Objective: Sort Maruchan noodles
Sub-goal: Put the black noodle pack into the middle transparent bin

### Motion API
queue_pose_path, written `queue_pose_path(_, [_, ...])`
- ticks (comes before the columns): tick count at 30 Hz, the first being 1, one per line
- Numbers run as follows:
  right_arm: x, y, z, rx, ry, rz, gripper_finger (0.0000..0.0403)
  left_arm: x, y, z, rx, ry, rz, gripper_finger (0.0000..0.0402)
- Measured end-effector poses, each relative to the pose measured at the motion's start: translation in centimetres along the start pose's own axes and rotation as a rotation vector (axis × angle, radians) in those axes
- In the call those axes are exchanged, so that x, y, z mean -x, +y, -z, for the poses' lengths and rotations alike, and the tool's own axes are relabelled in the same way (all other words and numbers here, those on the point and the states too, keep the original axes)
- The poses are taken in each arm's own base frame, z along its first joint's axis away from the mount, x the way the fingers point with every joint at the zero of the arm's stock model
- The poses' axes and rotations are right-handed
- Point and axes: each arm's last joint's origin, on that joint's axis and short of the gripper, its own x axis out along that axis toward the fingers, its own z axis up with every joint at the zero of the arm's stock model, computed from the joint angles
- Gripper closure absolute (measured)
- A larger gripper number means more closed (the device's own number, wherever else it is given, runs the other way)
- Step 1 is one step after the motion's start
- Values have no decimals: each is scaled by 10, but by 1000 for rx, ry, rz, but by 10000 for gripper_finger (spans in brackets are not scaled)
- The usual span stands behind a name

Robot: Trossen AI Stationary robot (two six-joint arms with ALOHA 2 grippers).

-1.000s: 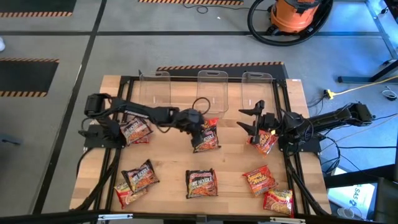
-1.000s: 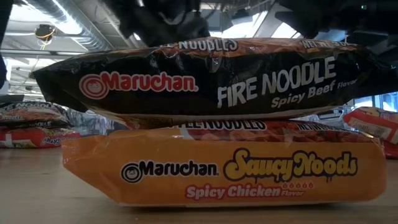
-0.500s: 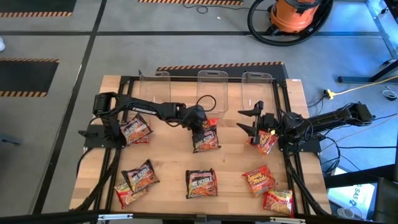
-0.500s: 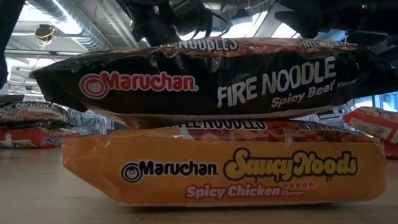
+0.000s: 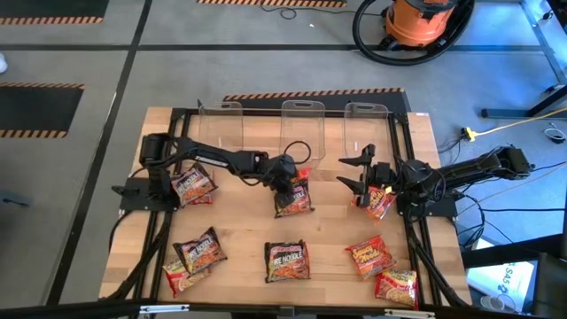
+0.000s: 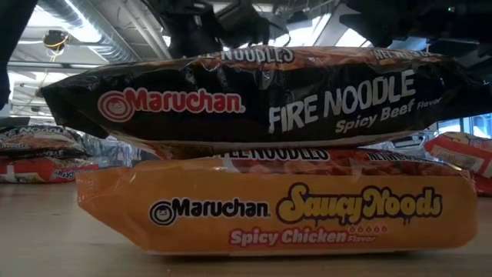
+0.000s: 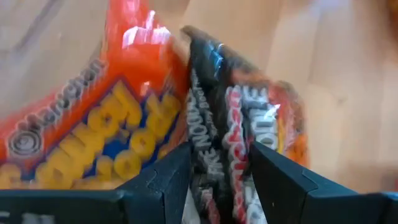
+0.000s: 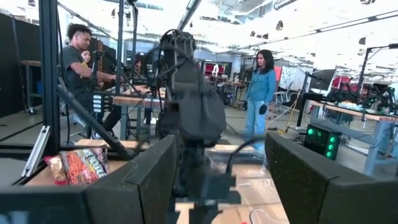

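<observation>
Mid-table, toward the far side, my left gripper sits over a dark Fire Noodle packet; the left wrist view shows my fingers part-open w/ the packet's edge between them, but I haven't got hold of it yet. Just beside it in that view is an orange Saucy Noods packet, touching the dark one. My right gripper is on the right side, fingers spread wide in the right wrist view w/ nothing between them; a red-orange packet lies just under/beside it. Rest of the noodles, high view: a dark packet by the left arm base, another dark packet near-left w/ a red one touching it, a dark one near-centre, two red-orange ones and near-right. Low view: a dark Fire Noodle pack stacked on an orange Saucy Noods pack. Three clear tubs stand along the far edge of the table. People stand in the room beyond.
</observation>
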Motion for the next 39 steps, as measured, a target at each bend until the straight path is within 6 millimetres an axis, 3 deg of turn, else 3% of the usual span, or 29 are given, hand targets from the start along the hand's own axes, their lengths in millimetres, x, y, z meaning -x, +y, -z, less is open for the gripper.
queue_pose_path(18, [0, 0, 1, 2, 7, 9, 171, -32, -8, 15, -55, 97, 198, 244])
queue_pose_path(22, [0, 0, 1, 3, 7, 9, 171, -35, -10, 18, -91, 101, 204, 279])
queue_pose_path(29, [0, 0, 1, 3, 7, 10, 171, -36, -12, 19, -134, 99, 205, 390])
queue_pose_path(34, [0, 0, 1, 2, 7, 10, 171, -33, -16, 19, -161, 86, 182, 400])
queue_pose_path(39, [0, 0, 1, 1, 7, 10, 171, -5, -31, 10, -221, 0, 103, 401])
